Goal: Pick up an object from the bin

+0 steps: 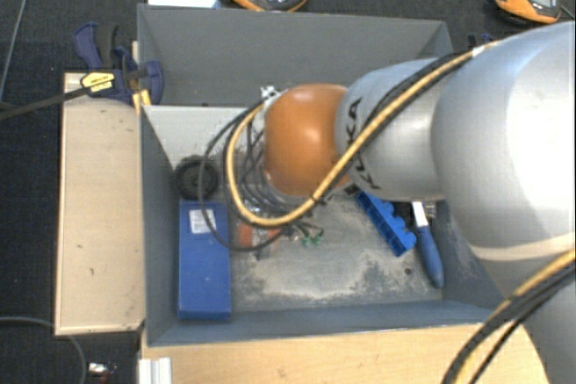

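My end effector (pixel 263 238), largely hidden under my orange wrist cover (pixel 301 139), stands low over the bin's (pixel 297 49) left-centre floor; open or closed, I cannot tell. Nearest it: a small reddish item (pixel 245 234) just beside a flat blue box (pixel 204 261), and a small green item (pixel 311 236). A blue toothed bar (pixel 387 225) lies to the right.

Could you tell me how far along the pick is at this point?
Done: the arm is down inside the bin. In hand: its orange wrist cover sits over the left middle, near a black ring and a blue flat box. Left: no thing is seen lifted; grasping and raising remain.
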